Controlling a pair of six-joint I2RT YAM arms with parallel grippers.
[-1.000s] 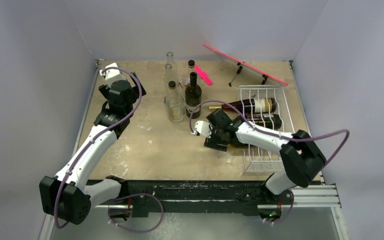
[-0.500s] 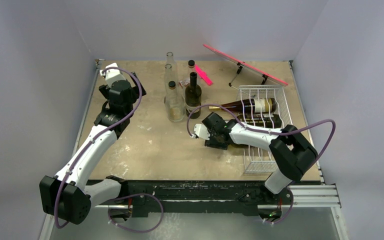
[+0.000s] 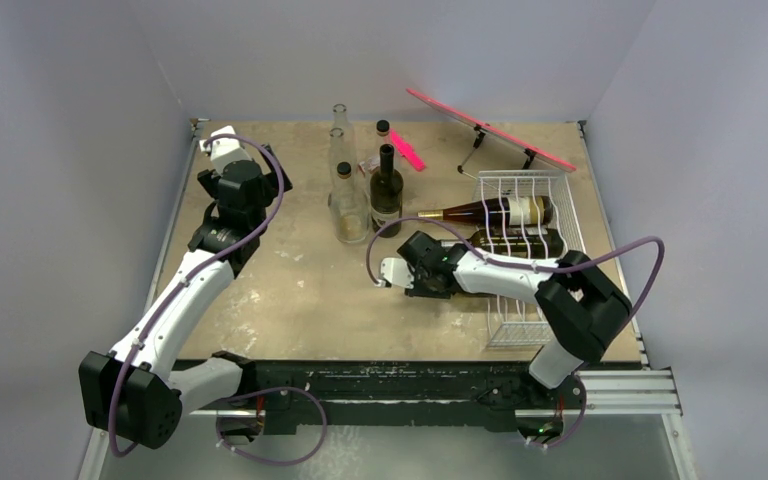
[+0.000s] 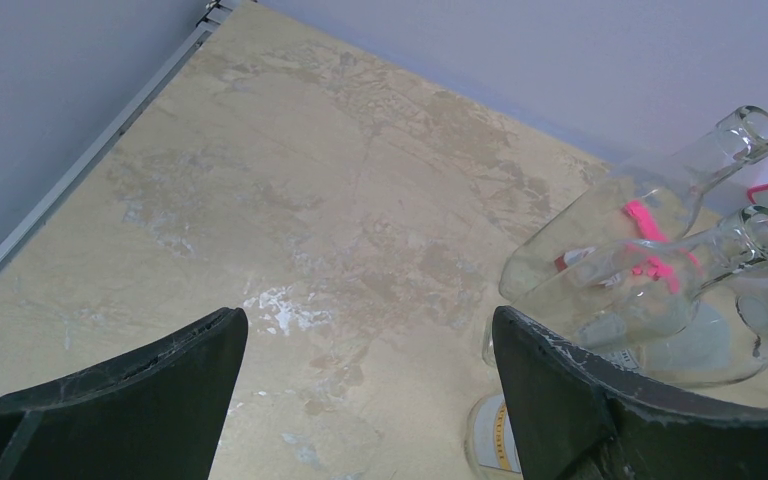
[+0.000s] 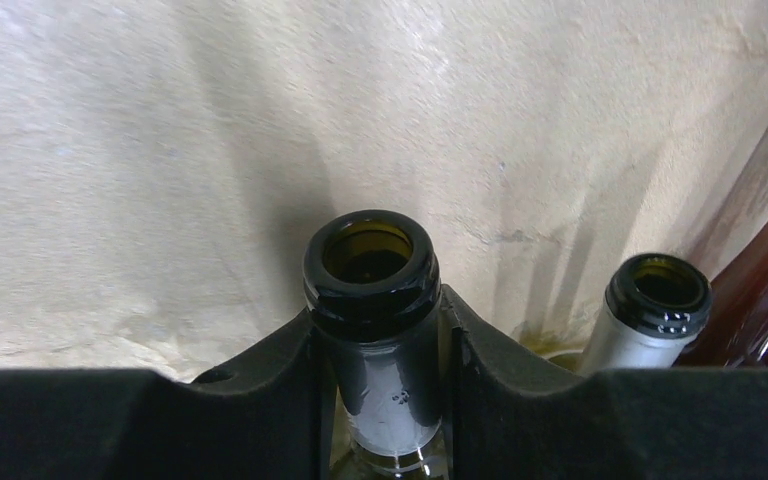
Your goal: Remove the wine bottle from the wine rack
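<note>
- The right tool [image 5: 378, 335] is clamped on the neck of the wine bottle [image 5: 371, 262]. One black finger presses each side just under the lip, and the open mouth sticks out past the fingertips.
- Seen from above, that tool sits just left of the wine rack [image 3: 516, 340], over the bare desk [image 3: 290, 290]. Its forearm reaches back to the right, over the rack.
- The wine bottle lies on its side with its neck pointing left, out of the rack and into the tool. Its dark body rests across the rack's wires, and it is the nearest of the three bottles lying there.
- Just beyond it, a dark green bottle [image 3: 500, 211] lies alongside it on the rack, its grey neck also pointing left.
- Left of the rack and farther back, a dark bottle [image 3: 386, 190] stands upright. The clear bottles [image 3: 348, 200] stand close beside it on its left.
- The left tool [image 4: 365, 410] hangs over the far left part of the desk, well apart from the rack. Its fingers are spread wide with nothing between them. In its own view the clear bottles stand off to the right.
- At the far edge, behind the rack, a pink board [image 3: 490, 130] leans on its stand.
</note>
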